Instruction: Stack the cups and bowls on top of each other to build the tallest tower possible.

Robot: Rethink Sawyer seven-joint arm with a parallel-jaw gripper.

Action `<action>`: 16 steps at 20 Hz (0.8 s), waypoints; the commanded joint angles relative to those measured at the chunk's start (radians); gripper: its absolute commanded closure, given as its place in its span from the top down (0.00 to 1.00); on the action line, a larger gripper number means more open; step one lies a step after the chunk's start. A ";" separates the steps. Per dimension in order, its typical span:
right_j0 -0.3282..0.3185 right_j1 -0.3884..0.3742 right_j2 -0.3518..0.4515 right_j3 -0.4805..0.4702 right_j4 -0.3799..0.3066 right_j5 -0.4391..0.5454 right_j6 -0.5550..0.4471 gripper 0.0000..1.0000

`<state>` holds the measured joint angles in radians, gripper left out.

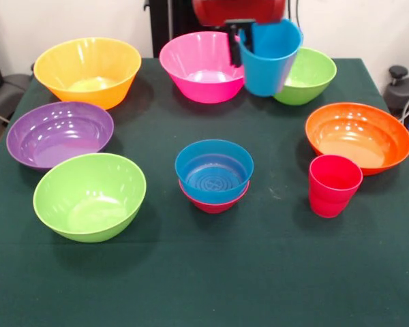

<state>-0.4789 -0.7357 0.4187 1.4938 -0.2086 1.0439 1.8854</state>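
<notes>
My gripper hangs at the top centre, shut on the left rim of the light blue cup. The cup is held in the air, slightly tilted, in front of the pink bowl and a lime green bowl. On the table's middle, a small blue bowl sits nested in a small red bowl. The red-pink cup stands upright to their right, near the orange bowl.
A yellow-orange bowl stands at the back left. A purple bowl and a second lime green bowl sit along the left side. The dark green tablecloth covers the table.
</notes>
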 commanded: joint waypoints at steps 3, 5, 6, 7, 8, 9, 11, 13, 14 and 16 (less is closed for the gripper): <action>0.095 0.154 0.071 -0.278 -0.082 0.111 -0.136 0.00; 0.117 0.194 0.068 -0.332 -0.097 0.108 -0.139 0.00; 0.128 0.216 0.066 -0.363 -0.104 0.106 -0.142 0.00; 0.137 0.229 0.064 -0.377 -0.107 0.100 -0.141 0.00; 0.147 0.250 0.062 -0.407 -0.115 0.095 -0.145 0.00; 0.153 0.261 0.060 -0.416 -0.118 0.086 -0.146 0.00; 0.163 0.284 0.059 -0.440 -0.122 0.072 -0.153 0.00; 0.168 0.301 0.059 -0.459 -0.126 0.061 -0.162 0.00; 0.170 0.310 0.061 -0.473 -0.127 0.059 -0.167 0.00; 0.169 0.313 0.061 -0.475 -0.129 0.047 -0.173 0.00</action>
<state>-0.3272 -0.5224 0.4456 1.1085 -0.2575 1.0839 1.8854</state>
